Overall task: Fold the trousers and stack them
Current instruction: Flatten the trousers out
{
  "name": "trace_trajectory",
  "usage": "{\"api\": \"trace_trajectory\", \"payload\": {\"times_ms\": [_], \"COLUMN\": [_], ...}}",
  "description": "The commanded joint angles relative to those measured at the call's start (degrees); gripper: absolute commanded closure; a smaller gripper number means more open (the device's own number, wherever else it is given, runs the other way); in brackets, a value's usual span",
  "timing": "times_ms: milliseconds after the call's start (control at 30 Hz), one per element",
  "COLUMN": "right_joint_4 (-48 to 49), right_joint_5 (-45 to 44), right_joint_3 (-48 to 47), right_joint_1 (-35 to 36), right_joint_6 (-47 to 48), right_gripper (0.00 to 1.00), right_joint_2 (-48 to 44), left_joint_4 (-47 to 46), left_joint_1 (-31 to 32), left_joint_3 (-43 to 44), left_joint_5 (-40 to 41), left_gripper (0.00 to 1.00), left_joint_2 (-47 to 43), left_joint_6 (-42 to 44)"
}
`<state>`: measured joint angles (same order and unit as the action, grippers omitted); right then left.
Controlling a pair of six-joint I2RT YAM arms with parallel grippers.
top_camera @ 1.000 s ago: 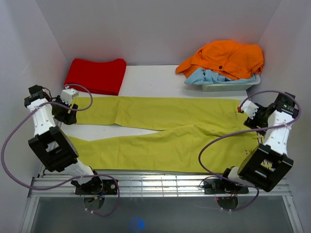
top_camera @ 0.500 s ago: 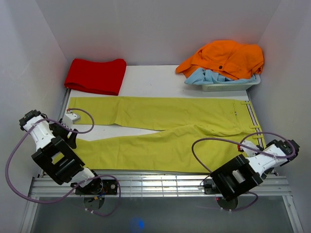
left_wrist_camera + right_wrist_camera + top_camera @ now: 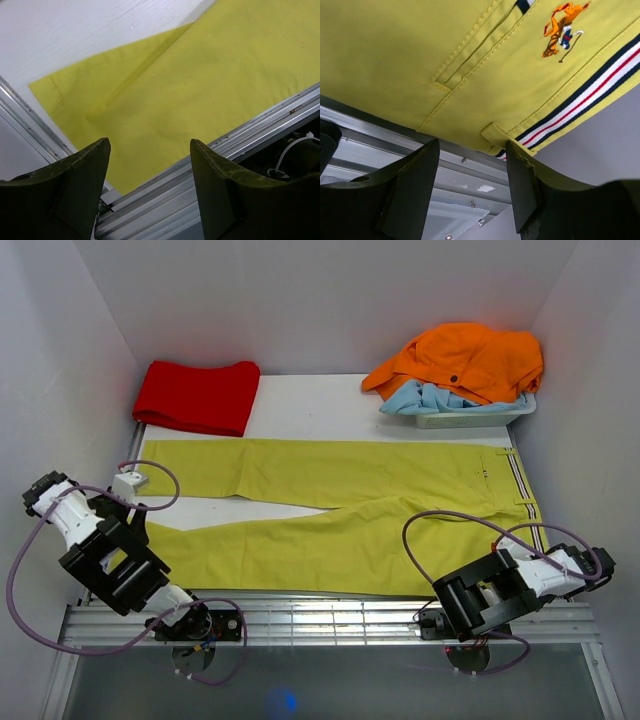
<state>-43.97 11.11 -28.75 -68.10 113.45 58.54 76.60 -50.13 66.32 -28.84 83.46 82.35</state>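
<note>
The yellow-green trousers (image 3: 380,510) lie flat across the table, waist to the right and both legs running left. My left gripper (image 3: 134,516) is open and empty above the near leg's hem corner (image 3: 55,92), its fingertips over the front rail. My right gripper (image 3: 516,558) is open and empty at the near corner of the waist. In the right wrist view the striped waistband (image 3: 590,85), a belt loop (image 3: 500,132) and a back pocket welt (image 3: 470,60) lie just beyond my open fingers (image 3: 420,170). Neither gripper touches the fabric.
A folded red garment (image 3: 197,395) lies at the back left. A white tray (image 3: 470,418) at the back right holds orange and light blue clothes. An aluminium rail (image 3: 320,615) runs along the table's near edge. White walls close in both sides.
Both arms have drawn back from the far leg and far waist edge to the near edge of the trousers and dropped lower. The trousers have not moved.
</note>
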Motion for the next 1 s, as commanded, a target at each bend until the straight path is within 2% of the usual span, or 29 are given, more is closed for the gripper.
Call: {"api": "trace_trajectory", "payload": {"times_ms": [0,100,133,233,267,333,400,433,500,533,567,633,700,733,833,967], "right_joint_4": [0.1,-8.4,-10.9,-21.0,-23.1,-25.8,-21.7,-15.2,-12.7,-12.6,-10.0,-6.2,-5.3,-5.6,-7.1,-8.9], "right_joint_5": [5.0,8.0,8.7,12.9,15.5,17.7,18.6,18.2,17.9,17.7,16.7,15.2,13.7,13.1,10.4,8.2], "right_joint_3": [-0.4,-8.3,-10.9,-22.3,-24.9,-30.0,-30.5,-30.5,-32.5,-35.5,-36.7,-40.5,-43.4,-45.1,-51.8,-58.7], "right_joint_1": [-0.4,-0.4,-0.4,-0.3,-0.1,2.9,7.8,13.9,18.7,23.3,25.7,30.0,32.1,33.2,34.6,35.0], "right_joint_6": [46.4,46.3,46.3,46.2,46.2,44.5,36.2,23.0,13.0,3.2,-2.7,-14.5,-18.9,-19.9,-20.4,-18.7], "right_gripper": [0.39,0.39,0.39,0.38,0.35,0.34,0.34,0.34,0.34,0.34,0.34,0.32,0.32,0.31,0.3,0.3], "right_joint_2": [-0.7,0.4,1.6,5.1,6.0,8.8,9.7,10.6,13.1,16.4,17.8,22.5,25.8,29.1,35.6,42.0], "left_joint_4": [3.0,3.7,3.7,3.3,2.5,-3.2,-8.7,-11.2,-18.5,-20.8,-22.5,-22.9,-19.6,-18.1,-13.7,-14.5], "left_joint_1": [-1.6,-1.7,-1.6,-0.2,0.4,3.6,7.2,11.4,15.7,18.7,20.0,22.2,22.7,22.8,23.1,23.5], "left_joint_3": [4.0,13.0,20.0,31.9,39.4,45.0,50.1,50.5,48.8,48.3,48.1,52.1,59.0,61.5,65.8,62.2], "left_joint_5": [-4.4,-9.2,-10.8,-16.5,-18.2,-19.3,-17.7,-15.8,-8.8,-6.6,-3.0,0.7,1.1,1.1,-0.4,0.1], "left_gripper": [0.24,0.24,0.24,0.24,0.24,0.25,0.25,0.25,0.25,0.24,0.24,0.24,0.24,0.24,0.24,0.26], "left_joint_2": [1.3,6.6,8.9,19.0,23.5,27.5,32.0,32.9,34.7,35.3,36.2,41.7,46.1,50.0,53.8,54.2], "left_joint_6": [0.9,-3.1,-5.3,-15.1,-21.8,-30.9,-39.8,-42.2,-46.8,-48.4,-49.9,-51.8,-50.9,-48.7,-44.0,-36.2]}}
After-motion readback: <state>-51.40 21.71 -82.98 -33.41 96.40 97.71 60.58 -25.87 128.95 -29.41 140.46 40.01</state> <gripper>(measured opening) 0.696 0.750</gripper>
